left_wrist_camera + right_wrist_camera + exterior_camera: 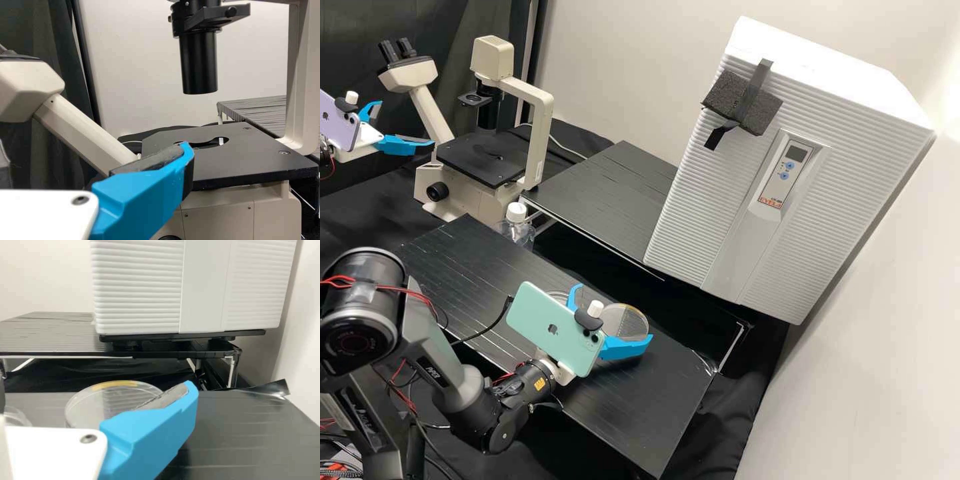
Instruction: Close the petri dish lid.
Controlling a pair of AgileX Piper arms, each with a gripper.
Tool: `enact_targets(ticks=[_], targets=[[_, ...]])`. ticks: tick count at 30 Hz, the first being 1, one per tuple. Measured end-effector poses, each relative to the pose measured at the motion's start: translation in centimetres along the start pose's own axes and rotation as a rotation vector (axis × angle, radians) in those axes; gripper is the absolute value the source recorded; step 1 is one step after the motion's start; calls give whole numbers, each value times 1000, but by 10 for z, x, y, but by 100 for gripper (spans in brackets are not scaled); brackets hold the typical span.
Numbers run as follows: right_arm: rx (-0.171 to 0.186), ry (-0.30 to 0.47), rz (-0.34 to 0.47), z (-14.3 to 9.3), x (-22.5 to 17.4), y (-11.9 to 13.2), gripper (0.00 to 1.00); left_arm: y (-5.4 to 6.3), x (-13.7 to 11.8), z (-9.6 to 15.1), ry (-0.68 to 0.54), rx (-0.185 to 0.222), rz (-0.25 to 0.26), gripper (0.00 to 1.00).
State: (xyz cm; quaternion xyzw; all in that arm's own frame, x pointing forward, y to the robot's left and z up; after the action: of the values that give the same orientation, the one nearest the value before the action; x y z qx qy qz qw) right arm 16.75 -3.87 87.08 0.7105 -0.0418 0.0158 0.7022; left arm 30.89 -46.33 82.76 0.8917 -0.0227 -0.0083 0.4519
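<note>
Over the black lab bench, between the blue plastic fingers of the right arm's white-and-blue gripper: a clear round plastic petri dish piece, closer to one finger and overlapped by that finger's grey pad in the right wrist view. Can't tell lid from base, or touching from just beside. Spread well apart, those fingers, so reads as released rather than clenched. Just beside, half hidden behind the mint-green phone, a second clear round piece.

Up by the cream-and-black microscope, the left arm's white-and-blue gripper, also spread wide and empty.

Bonus from the high view: a small control panel on the white ribbed cabinet. From the right wrist view, dark feet under that same cabinet.
</note>
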Motion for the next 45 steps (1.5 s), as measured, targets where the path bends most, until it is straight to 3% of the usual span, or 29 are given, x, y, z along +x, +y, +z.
enact_targets(ticks=[12,19,32,45], targets=[[59,-101,49,29,4,16,100,0,0,0,0,0,0,100],[68,-109,34,35,5,14,100,0,0,0,0,0,0,100],[60,-106,12,35,1,12,100,0,0,0,0,0,0,100],[20,-90,-20,25,-10,6,100,0,0,0,0,0,0,100]])
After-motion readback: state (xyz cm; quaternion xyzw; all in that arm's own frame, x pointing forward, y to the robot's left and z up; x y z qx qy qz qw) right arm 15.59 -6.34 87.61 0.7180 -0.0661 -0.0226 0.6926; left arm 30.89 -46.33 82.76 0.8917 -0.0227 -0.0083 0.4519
